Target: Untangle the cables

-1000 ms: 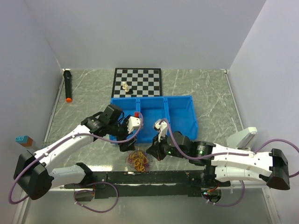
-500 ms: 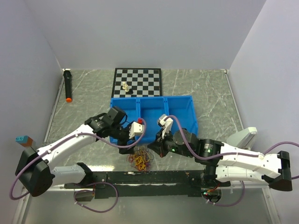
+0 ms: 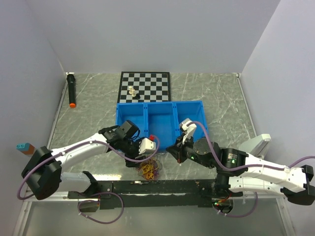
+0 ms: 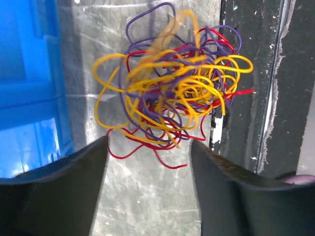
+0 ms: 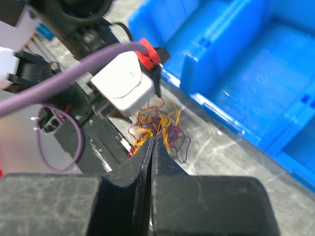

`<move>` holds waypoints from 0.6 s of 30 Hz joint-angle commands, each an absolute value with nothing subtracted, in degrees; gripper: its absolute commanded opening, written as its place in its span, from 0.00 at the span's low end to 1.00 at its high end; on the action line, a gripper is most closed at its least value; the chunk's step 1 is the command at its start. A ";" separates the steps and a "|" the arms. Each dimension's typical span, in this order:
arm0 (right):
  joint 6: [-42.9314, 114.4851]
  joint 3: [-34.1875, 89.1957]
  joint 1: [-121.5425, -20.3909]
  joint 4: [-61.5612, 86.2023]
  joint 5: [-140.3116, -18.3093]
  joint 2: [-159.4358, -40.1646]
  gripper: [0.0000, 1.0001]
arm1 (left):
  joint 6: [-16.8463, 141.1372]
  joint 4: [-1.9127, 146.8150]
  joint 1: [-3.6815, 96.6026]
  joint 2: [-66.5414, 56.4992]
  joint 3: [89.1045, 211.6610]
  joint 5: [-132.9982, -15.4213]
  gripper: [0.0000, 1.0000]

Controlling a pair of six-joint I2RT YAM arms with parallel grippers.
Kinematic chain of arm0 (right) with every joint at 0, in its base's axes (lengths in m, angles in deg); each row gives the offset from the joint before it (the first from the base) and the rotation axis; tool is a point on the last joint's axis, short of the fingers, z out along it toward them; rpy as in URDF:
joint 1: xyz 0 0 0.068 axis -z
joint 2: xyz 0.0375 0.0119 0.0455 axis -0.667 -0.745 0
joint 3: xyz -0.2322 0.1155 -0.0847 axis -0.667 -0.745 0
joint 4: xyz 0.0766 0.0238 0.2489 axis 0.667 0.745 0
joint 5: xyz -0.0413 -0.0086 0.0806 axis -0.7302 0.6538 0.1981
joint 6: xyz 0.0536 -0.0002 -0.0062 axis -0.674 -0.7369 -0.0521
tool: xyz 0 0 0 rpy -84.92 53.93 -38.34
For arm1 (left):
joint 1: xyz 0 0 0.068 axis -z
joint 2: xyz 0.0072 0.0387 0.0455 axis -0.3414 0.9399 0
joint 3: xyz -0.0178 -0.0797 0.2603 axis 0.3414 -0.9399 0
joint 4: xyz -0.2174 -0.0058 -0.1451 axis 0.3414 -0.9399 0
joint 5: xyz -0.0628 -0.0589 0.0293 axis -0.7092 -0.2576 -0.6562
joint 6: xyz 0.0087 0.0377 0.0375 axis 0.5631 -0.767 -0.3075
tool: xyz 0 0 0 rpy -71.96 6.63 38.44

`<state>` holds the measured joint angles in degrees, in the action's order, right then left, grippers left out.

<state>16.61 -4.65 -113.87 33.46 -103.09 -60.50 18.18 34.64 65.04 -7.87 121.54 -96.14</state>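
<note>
The cables (image 3: 147, 169) are a tangled ball of thin yellow, red and purple strands lying on the marble table by the black base rail. They fill the upper middle of the left wrist view (image 4: 172, 93). My left gripper (image 3: 139, 160) is open just beside the bunch, its jaws (image 4: 148, 142) wide apart, with only a few red strand ends reaching between the tips. My right gripper (image 3: 177, 156) is shut and empty, a little to the right of the bunch. In its own view the closed tips (image 5: 151, 138) point at the cables (image 5: 157, 128).
A blue three-compartment bin (image 3: 162, 104) stands just behind both grippers. A chessboard (image 3: 145, 86) with two pieces (image 3: 132, 90) lies behind it. A black marker with an orange tip (image 3: 71, 90) lies far left. The black base rail (image 3: 157, 187) runs along the near edge.
My left gripper has moved down and toward the near edge, up to the cable bunch. My right gripper has drawn back to the right, away from it.
</note>
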 commanded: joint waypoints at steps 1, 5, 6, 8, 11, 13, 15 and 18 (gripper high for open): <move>14.73 -6.38 -114.09 34.40 -105.67 -58.80 0.00 | 17.26 37.30 66.63 -6.43 123.12 -96.54 0.63; 14.47 -6.82 -114.00 34.31 -105.94 -58.18 0.00 | 17.69 37.21 68.21 -3.27 124.18 -95.57 0.24; 14.64 -6.73 -114.00 34.31 -106.02 -58.18 0.00 | 17.78 37.04 68.47 -2.56 124.53 -95.57 0.17; 14.90 -6.47 -113.91 34.40 -106.02 -58.01 0.00 | 18.57 36.86 68.83 -1.42 125.06 -95.48 0.03; 15.26 -5.77 -113.91 34.84 -106.37 -57.66 0.00 | 19.45 36.95 69.00 -1.67 125.24 -95.22 0.01; 15.43 -5.24 -113.91 35.89 -106.99 -56.96 0.00 | 19.98 37.04 69.09 -3.25 124.89 -94.52 0.01; 15.52 -4.71 -113.91 36.77 -107.78 -55.73 0.00 | 20.59 36.69 69.00 -5.62 124.53 -93.72 0.01; 15.70 -4.19 -113.91 38.53 -109.09 -53.36 0.00 | 21.65 34.85 68.74 -10.01 124.53 -92.67 0.01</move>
<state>15.22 -7.01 -113.85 36.65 -106.13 -56.89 20.02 35.63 68.76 -3.68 123.25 -93.65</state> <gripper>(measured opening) 0.007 0.022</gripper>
